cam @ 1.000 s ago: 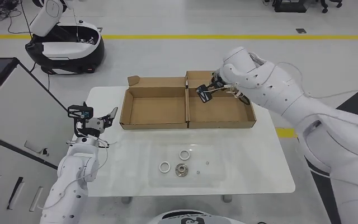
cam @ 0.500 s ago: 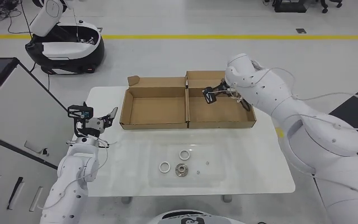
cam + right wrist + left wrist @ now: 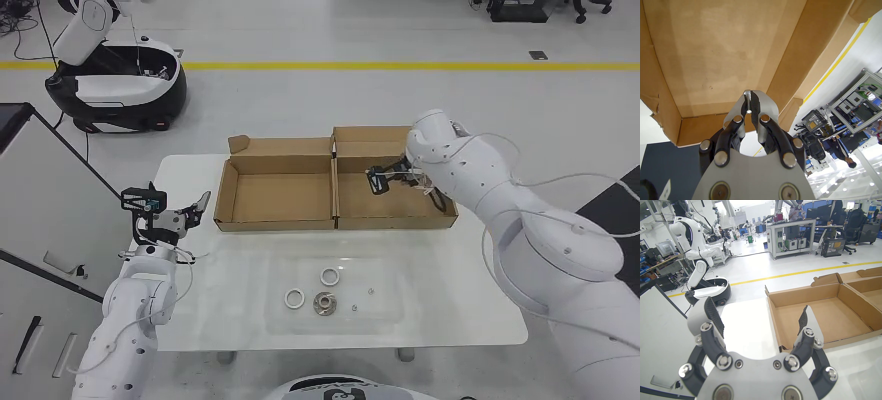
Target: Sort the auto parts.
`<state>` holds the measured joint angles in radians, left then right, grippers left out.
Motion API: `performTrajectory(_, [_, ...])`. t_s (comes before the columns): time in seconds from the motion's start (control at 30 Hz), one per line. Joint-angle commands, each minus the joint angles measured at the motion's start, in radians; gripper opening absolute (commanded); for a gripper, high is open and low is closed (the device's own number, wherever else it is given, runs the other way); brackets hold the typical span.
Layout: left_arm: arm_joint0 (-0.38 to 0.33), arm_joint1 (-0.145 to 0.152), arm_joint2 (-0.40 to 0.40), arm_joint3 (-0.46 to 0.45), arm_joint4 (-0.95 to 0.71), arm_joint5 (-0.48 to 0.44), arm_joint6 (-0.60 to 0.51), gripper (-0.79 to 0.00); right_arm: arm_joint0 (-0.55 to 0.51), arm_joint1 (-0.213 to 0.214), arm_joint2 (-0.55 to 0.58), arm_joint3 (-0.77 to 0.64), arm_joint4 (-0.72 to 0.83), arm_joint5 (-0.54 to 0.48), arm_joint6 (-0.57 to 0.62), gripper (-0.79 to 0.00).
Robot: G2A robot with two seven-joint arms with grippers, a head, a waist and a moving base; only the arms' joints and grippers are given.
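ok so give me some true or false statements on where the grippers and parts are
1. The right gripper has its jaws shut on a bolt. True.
2. That gripper hangs outside both boxes. False: it is over the right box.
3. The left gripper is beside the left box with its jaws apart and nothing between them. True.
4. Two ring-shaped parts are already in a box. False: the two white rings lie on the table, in front of the boxes.
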<state>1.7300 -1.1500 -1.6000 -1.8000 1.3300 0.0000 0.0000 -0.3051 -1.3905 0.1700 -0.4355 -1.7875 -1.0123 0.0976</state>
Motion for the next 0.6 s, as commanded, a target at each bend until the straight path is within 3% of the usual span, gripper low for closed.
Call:
performTrajectory(0.0, [0.000,0.000,0.000,0.000,0.000,0.000,0.000,0.000,-0.008,-0.007,0.000,0.017,-0.009,0.000,-0.015,-0.785])
performTrajectory(0.57, [0.000,0.000,0.000,0.000,0.000,0.000,0.000,0.000,-0.037,-0.067,0.000,0.159,-0.079,0.000,-0.118,-0.785])
